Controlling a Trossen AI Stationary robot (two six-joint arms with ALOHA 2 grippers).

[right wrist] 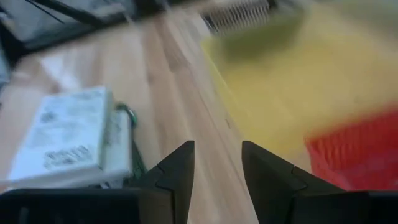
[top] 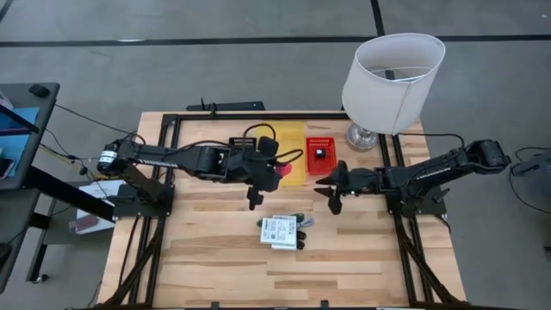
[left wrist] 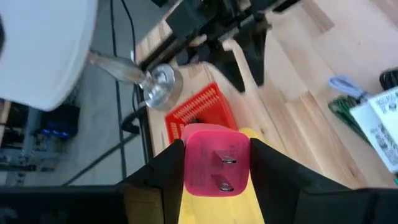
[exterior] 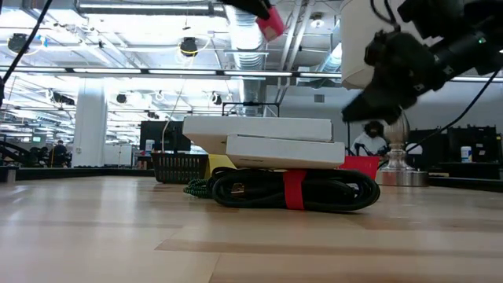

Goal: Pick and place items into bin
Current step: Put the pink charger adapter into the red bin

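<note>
L gripper (left wrist: pixel 214 168) has jaws clamped on a pink plug block (left wrist: pixel 216 160), held up off the surface, near the red bin (top: pixel 321 157) and over the yellow mat (top: pixel 291 148).

Risk: grip is only on the block's sides. If it twists or releases early, it lands on the mat or bin rim, not inside. Bin is small and already has a tiny black cube (top: pixel 320 153) in it, so drop needs to be centred.

R gripper (top: pixel 334 185) hangs just beside the bin, jaws parted w/ nothing between them. That's the tight spot; arms could clip if L goes straight across. Lamp (top: pixel 392 82) crowds the bin's far side too.

Remaining items, white packs (top: pixel 278 231) on a cable bundle (exterior: pixel 295 190), sit mid-surface, well apart from the bin. Front half of surface is open.
</note>
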